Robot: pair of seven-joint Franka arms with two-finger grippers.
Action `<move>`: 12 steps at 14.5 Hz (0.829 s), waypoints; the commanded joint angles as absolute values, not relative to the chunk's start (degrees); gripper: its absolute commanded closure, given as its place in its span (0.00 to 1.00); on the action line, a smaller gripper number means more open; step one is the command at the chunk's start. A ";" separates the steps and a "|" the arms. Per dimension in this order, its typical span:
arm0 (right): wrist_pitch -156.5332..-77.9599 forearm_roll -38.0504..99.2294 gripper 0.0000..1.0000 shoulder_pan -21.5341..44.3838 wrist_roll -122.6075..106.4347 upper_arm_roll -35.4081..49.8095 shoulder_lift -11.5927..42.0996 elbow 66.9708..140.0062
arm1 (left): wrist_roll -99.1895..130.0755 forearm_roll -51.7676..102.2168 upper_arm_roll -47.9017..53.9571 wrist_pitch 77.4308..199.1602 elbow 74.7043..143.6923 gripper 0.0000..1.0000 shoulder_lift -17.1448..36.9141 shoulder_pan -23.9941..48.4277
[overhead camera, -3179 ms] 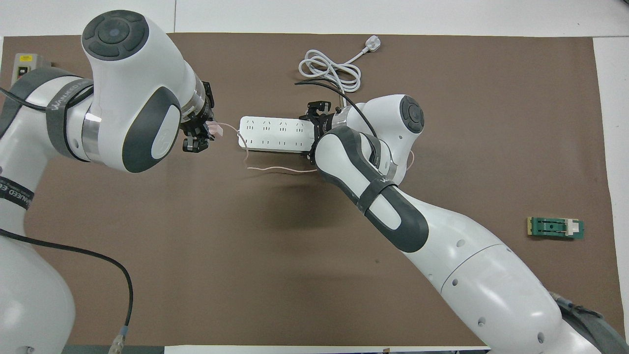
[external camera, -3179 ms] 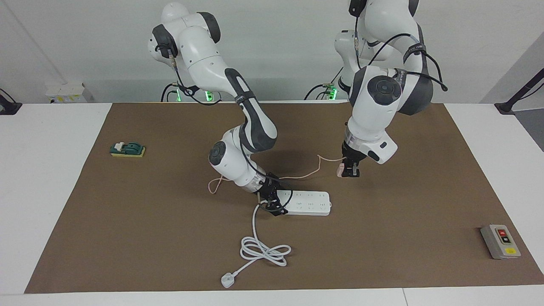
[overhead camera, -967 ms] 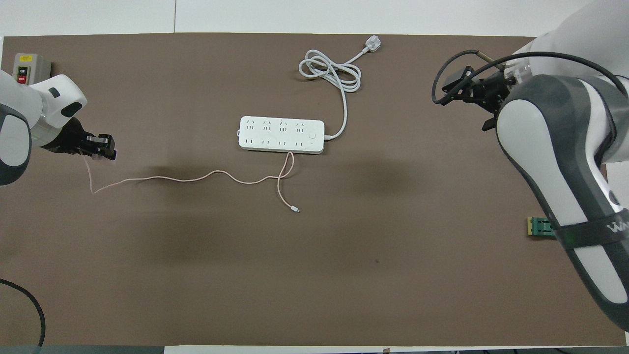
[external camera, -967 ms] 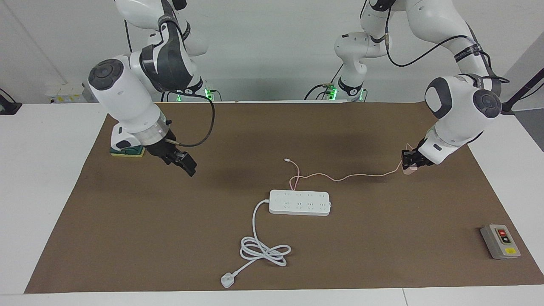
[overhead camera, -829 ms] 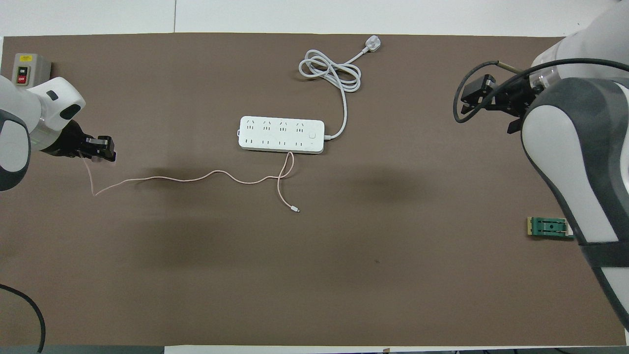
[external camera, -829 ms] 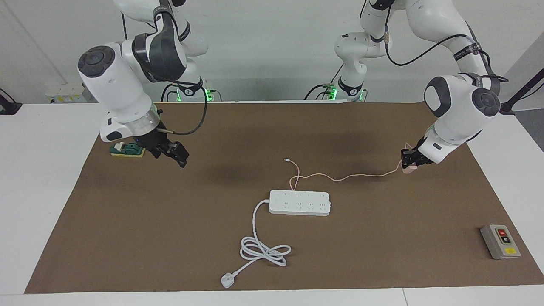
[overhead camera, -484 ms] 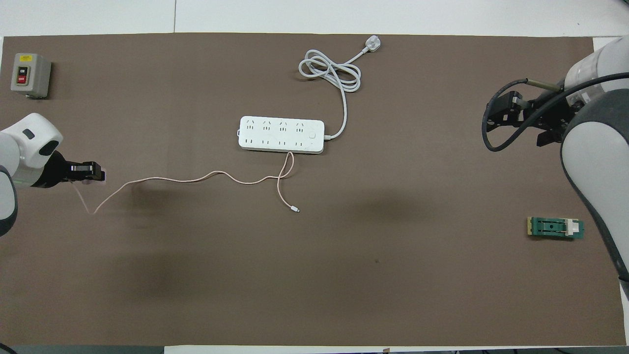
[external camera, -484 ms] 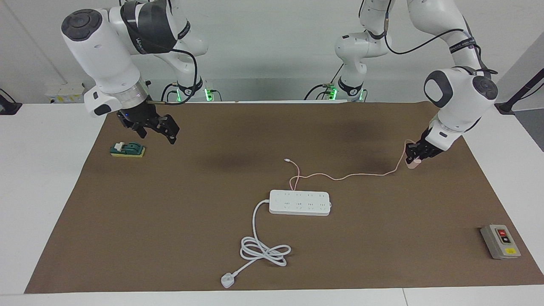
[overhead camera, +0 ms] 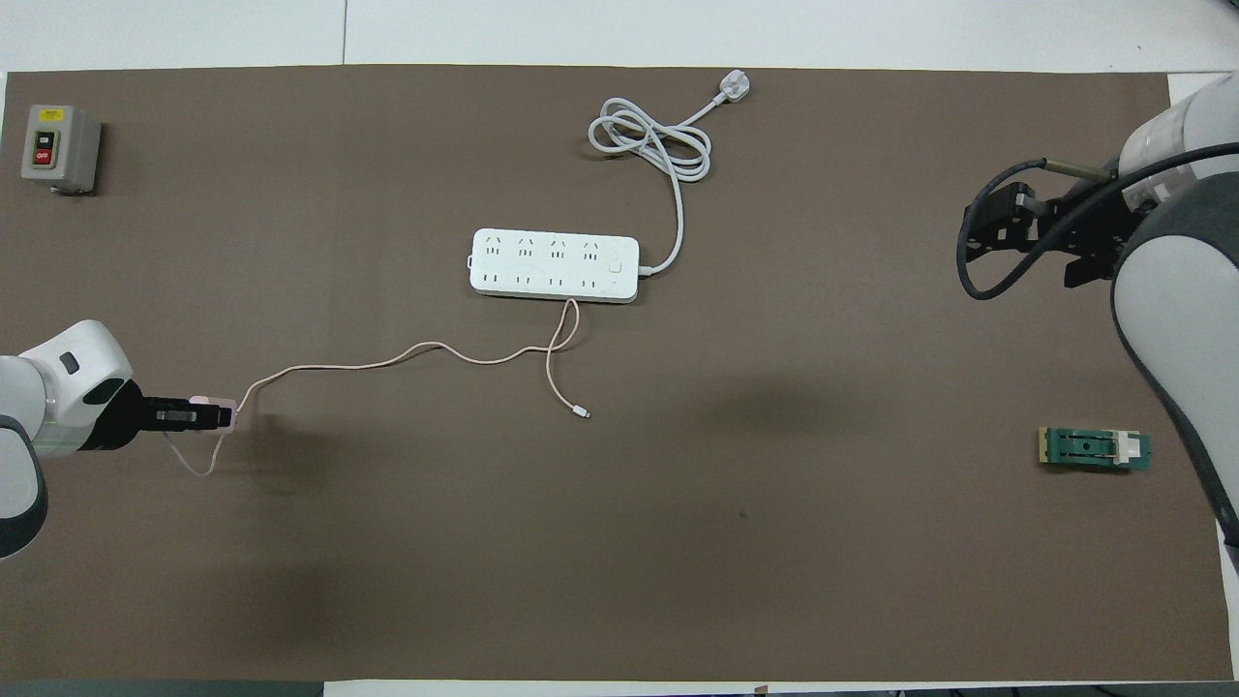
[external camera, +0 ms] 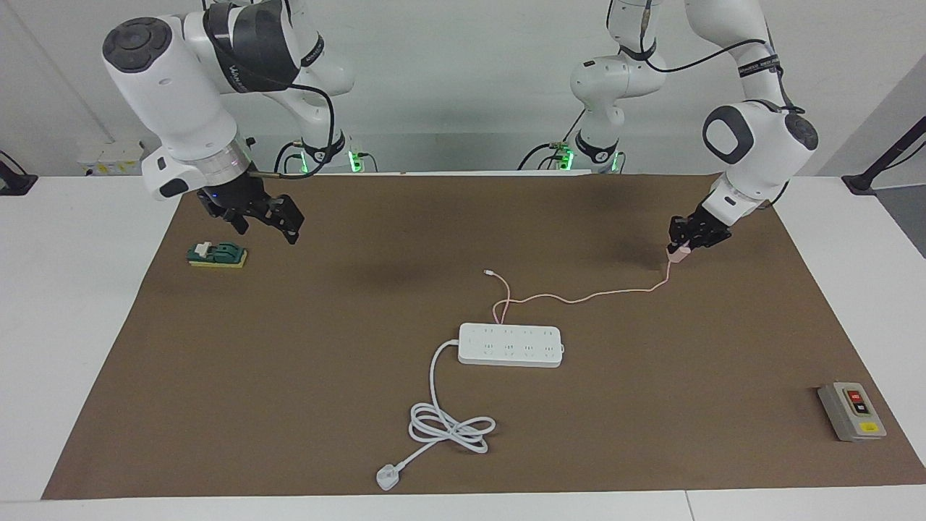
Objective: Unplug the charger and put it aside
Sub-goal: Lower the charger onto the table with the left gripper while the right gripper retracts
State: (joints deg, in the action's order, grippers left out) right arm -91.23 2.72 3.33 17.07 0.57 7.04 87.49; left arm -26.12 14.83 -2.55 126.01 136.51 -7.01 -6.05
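Two grippers are in view. The left gripper [external camera: 684,242] is clamped on the charger [external camera: 676,252], held above the brown mat [external camera: 651,434] toward the left arm's end. From there its pink cable [external camera: 579,297] trails to the white power strip [external camera: 510,345], unplugged. Both views show the adapter's pink face [overhead camera: 215,401] past the fingertips. The right gripper [external camera: 278,217] waits with its jaws apart, above the mat beside the green block [external camera: 217,255].
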 commanded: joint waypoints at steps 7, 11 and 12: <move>-90.17 1.93 0.00 1.59 5.33 -2.28 4.57 88.24 | -28.83 20.57 -2.29 133.77 138.25 1.00 -3.17 -6.50; -89.91 2.90 0.00 0.88 -3.60 -9.21 4.75 88.07 | -28.74 20.65 -2.37 133.50 138.25 1.00 -2.99 -6.68; -89.74 2.99 0.00 0.79 -3.60 -9.75 4.83 87.98 | -28.65 20.65 -2.37 133.94 138.34 1.00 -2.90 -6.51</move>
State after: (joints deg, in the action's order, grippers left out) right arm -89.41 2.63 1.39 -2.12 -8.57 5.22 87.49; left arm -27.35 19.32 -2.51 132.36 137.70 -2.68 -6.19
